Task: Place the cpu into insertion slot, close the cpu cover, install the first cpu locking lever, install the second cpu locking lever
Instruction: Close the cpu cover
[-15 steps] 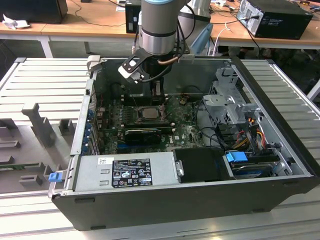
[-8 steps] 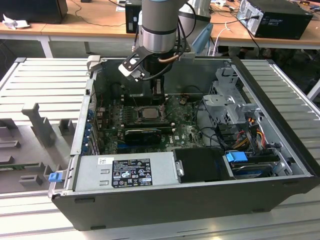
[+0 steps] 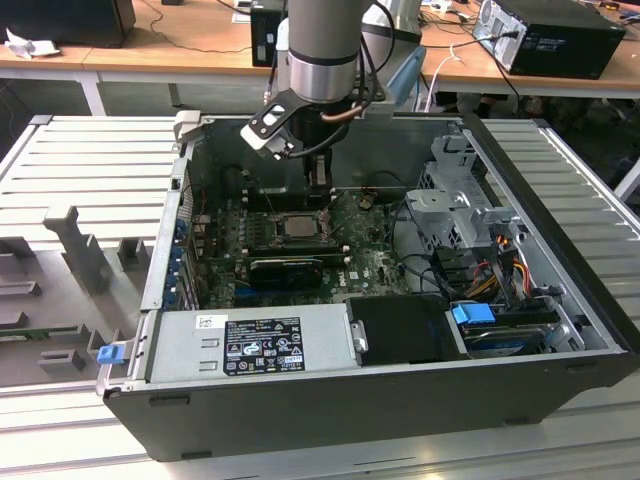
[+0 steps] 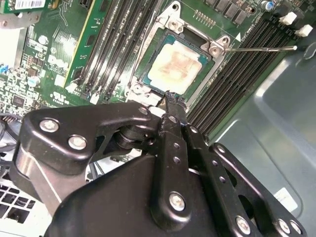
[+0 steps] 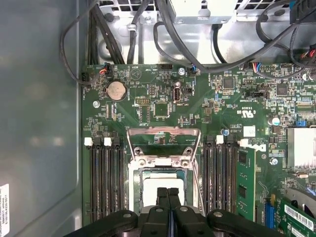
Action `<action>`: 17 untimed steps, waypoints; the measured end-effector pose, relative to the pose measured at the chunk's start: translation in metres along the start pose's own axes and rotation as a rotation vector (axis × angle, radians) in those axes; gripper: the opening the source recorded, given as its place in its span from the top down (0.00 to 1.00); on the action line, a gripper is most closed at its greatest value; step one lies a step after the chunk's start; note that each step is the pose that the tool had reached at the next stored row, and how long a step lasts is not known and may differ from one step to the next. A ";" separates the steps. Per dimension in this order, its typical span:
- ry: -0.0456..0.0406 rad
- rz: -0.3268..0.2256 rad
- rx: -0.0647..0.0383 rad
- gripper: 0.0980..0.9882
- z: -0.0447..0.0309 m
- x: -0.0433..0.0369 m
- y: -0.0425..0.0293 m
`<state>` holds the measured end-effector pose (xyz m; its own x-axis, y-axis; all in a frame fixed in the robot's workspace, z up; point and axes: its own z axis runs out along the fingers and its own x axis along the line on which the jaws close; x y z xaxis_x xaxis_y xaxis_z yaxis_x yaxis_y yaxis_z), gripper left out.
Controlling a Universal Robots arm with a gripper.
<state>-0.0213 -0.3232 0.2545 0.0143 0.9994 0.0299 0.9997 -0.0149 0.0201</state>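
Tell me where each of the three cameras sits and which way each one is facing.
Exterior view: off the arm, above the open computer case, looking down into it; the arm and gripper hang over the motherboard.
First wrist view: on the arm, looking along the shut gripper at the motherboard; the fingertips show.
Second wrist view: on the arm, looking slantwise past the gripper's black linkage at the cpu.
Shared: both wrist views show the gripper tip near the cpu and the memory slots beside it.
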 end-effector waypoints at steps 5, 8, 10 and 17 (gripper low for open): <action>-0.0004 0.000 0.000 0.99 -0.0002 0.0000 0.0041; -0.0005 0.000 0.000 0.99 -0.0014 0.0001 0.0042; 0.0000 0.000 0.000 0.99 -0.0018 0.0001 0.0045; -0.0003 0.000 0.001 0.99 -0.0019 0.0002 0.0129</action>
<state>-0.0084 -0.3233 0.2567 0.0143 0.9995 0.0296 0.9997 -0.0149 0.0195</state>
